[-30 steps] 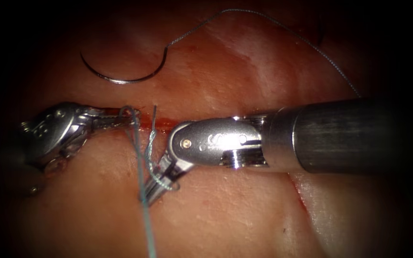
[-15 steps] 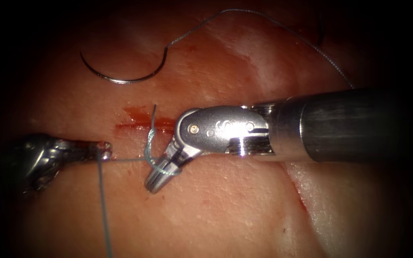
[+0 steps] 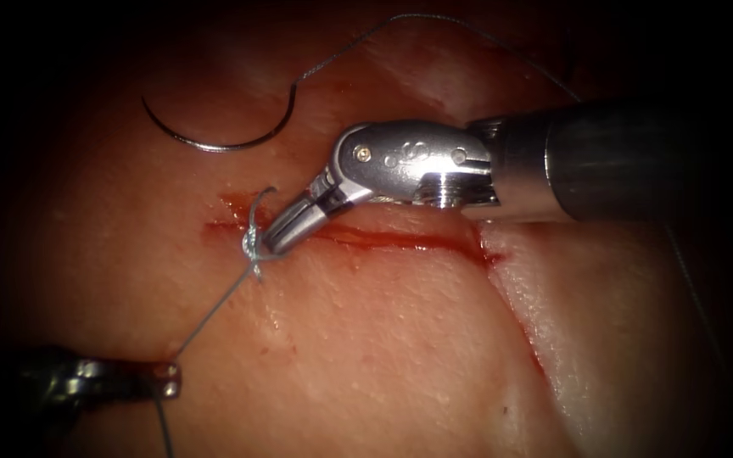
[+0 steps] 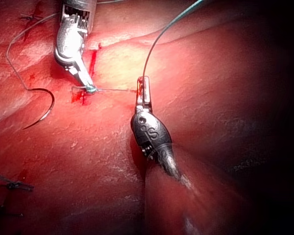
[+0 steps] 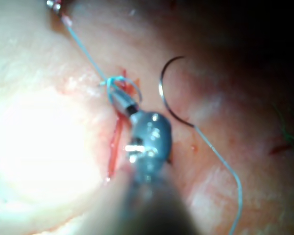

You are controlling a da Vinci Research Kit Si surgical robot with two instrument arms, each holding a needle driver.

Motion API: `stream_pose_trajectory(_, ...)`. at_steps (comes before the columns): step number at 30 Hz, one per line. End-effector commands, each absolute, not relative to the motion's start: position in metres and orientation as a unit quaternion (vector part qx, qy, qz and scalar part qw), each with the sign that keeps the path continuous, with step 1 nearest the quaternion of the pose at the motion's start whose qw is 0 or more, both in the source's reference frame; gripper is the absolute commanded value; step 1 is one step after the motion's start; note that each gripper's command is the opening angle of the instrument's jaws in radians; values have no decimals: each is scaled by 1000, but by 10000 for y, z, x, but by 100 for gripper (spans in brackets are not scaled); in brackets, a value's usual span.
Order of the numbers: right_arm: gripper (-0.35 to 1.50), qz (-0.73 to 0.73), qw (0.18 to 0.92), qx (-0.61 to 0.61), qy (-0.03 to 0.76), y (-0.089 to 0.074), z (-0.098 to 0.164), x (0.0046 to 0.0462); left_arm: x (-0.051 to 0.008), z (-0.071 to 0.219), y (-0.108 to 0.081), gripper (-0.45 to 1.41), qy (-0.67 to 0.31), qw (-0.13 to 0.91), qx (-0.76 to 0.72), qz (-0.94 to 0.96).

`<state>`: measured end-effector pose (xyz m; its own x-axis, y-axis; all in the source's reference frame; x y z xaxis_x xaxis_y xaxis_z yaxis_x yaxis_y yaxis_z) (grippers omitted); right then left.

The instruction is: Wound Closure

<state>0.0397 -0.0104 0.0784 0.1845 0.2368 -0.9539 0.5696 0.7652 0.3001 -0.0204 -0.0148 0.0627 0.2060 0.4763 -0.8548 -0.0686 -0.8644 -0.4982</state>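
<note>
Knot (image 3: 252, 248) pulled snug at the left end of the cut (image 3: 400, 240).
Left tool (image 3: 167, 380) moved down and left, shut on thread (image 3: 214, 307); right tool (image 3: 271, 242) shut on short end. Needle (image 3: 214, 140) lying free on tissue (image 3: 383, 339) above.

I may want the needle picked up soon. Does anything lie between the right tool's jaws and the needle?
The short thread end at the knot does. The needle lies free on the tissue, above the cut; tissue with the short end and a smear of blood on it separates it from the right tool, which holds thread at the knot.
</note>
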Motion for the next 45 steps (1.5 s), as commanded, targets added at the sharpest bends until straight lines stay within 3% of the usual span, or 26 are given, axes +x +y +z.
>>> stream_pose_trajectory(1, -35, -116, 700, 322, 627, -99, 789, 403, -209, 633, -154, -45, -136, 223, -743, 615)
stream_pose_trajectory(17, -35, 32, 738, 302, 603, -41, 816, 379, -222, 580, -204, -45, -148, 226, -744, 611)
stream_pose_trajectory(45, -35, 64, 784, 266, 557, -35, 858, 364, -237, 566, -269, -45, -169, 236, -745, 600)
